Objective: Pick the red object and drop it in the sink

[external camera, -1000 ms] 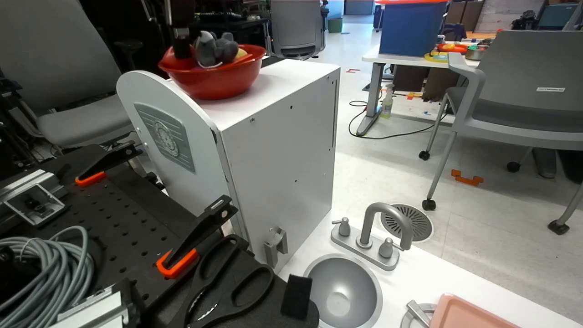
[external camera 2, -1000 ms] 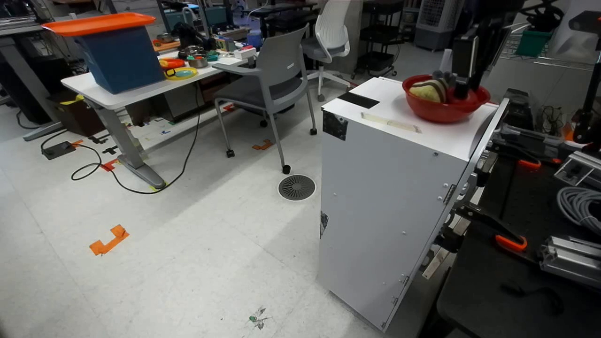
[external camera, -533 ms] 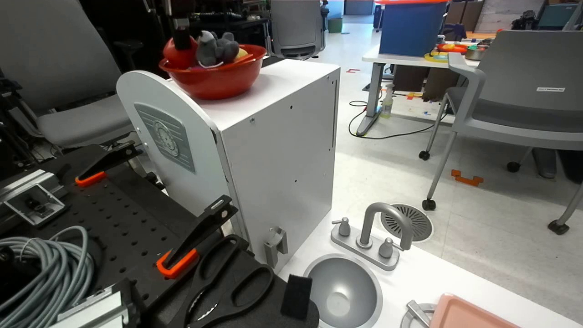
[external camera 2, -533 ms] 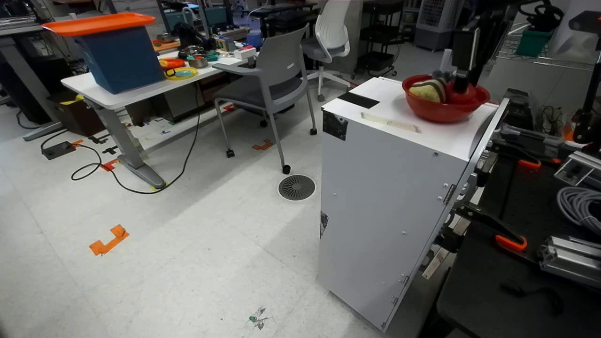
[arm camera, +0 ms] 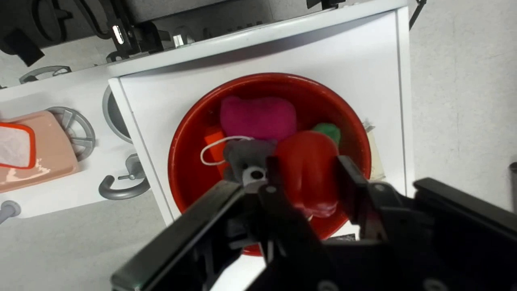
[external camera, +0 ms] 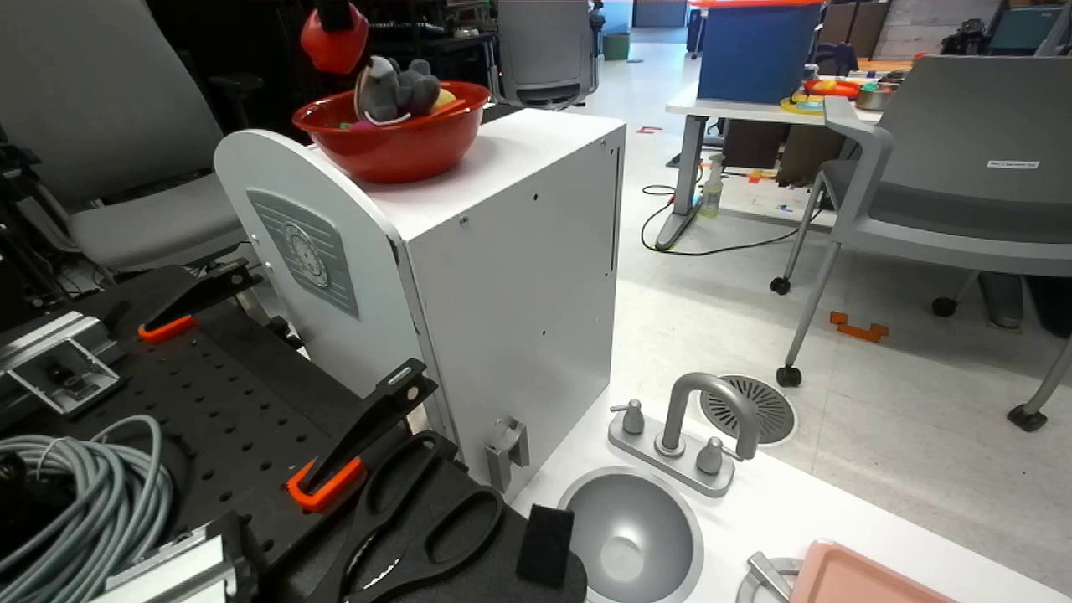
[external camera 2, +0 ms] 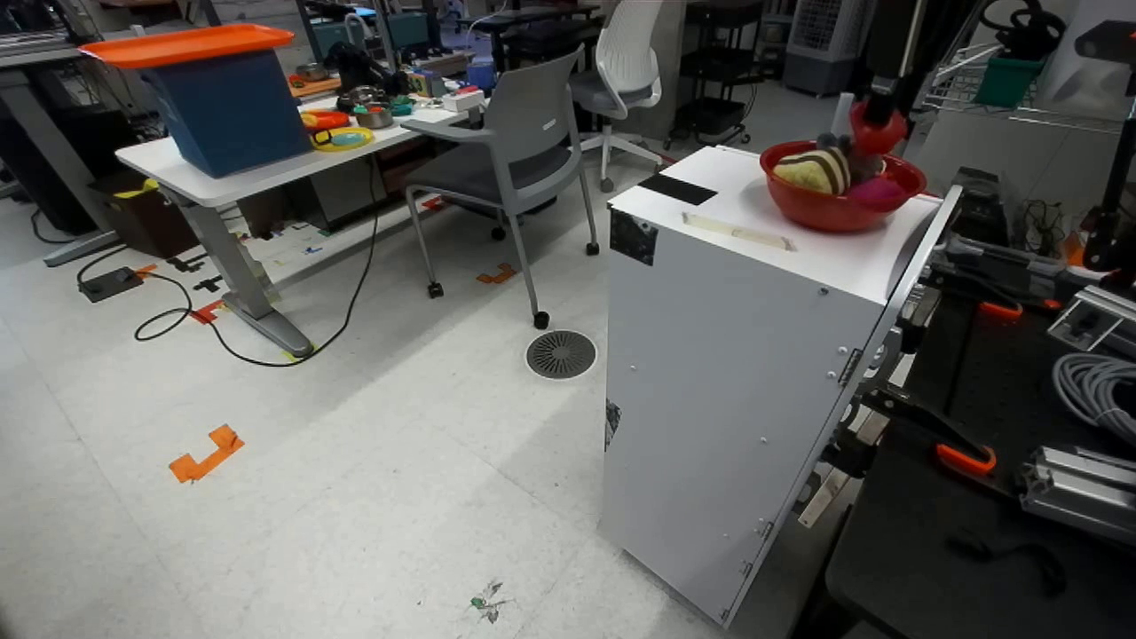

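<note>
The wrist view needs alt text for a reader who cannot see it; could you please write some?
A gripper holds the red object above a red bowl containing a grey plush animal, a magenta item and a green item. The bowl stands on a white cabinet, whose edge partly hides the sink at picture left.

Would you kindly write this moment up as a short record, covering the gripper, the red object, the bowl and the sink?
Gripper: closed on the red object
Object's place: in the air above the bowl
Bowl's place: on top of the white cabinet
Bowl's contents: grey plush, pink item, striped item, green item, orange item
Sink: round, grey, set in the white counter beside the cabinet
Task stage: red object held, not yet in the sink
</note>
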